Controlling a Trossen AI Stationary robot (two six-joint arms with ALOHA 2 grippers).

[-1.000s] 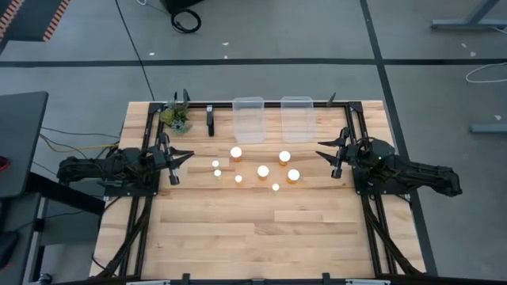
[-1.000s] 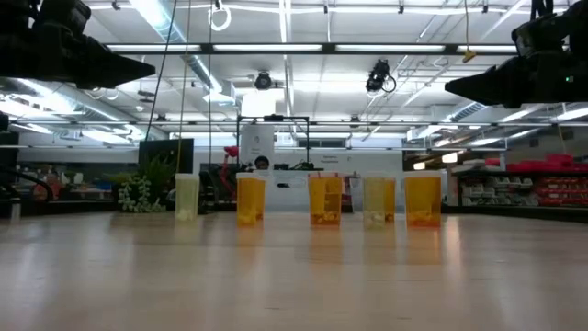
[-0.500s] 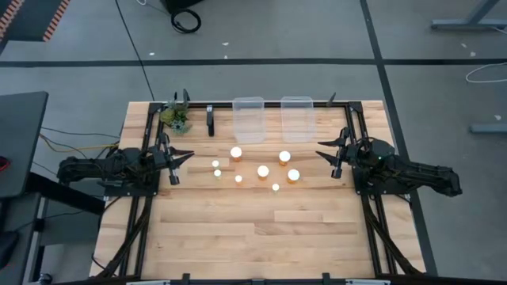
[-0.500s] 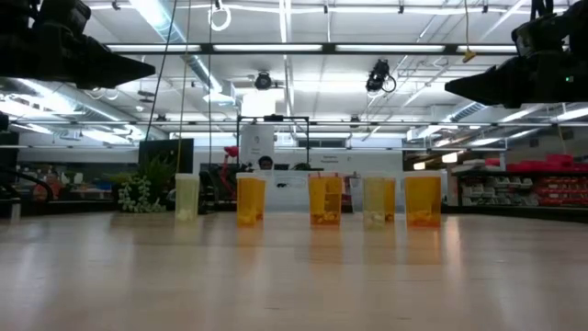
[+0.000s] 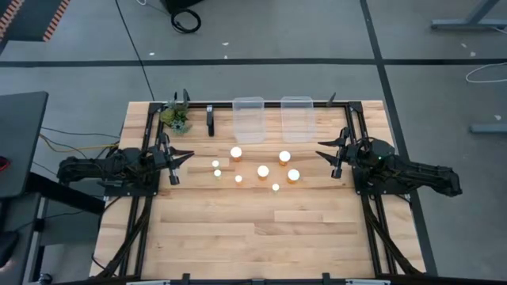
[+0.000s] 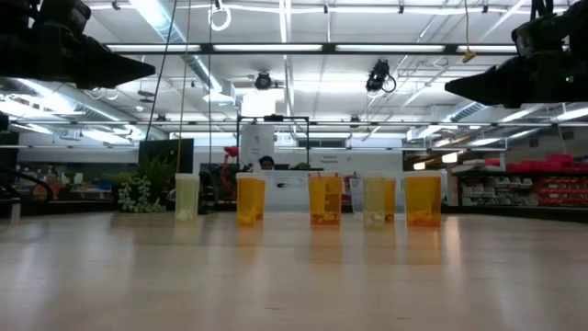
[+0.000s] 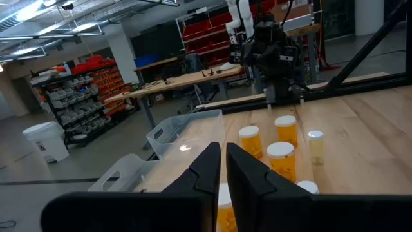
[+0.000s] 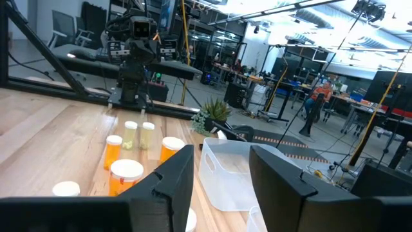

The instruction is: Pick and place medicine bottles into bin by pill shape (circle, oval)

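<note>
Several amber medicine bottles with white caps [image 5: 263, 171] stand upright on the wooden table's middle; they also show in the low view [image 6: 325, 199]. Two clear bins [image 5: 248, 119] [image 5: 297, 119] stand behind them at the far edge. My left gripper [image 5: 188, 156] hovers left of the bottles, its fingers shut and empty [image 7: 224, 169]. My right gripper [image 5: 320, 149] hovers right of the bottles, open and empty [image 8: 222, 174]. Both point toward the bottles from above table height.
A green plant sprig [image 5: 176, 117] sits at the far left corner. A black frame [image 5: 350, 127] runs along the table's sides and far edge. Bare wood [image 5: 261, 229] lies between the bottles and the near edge.
</note>
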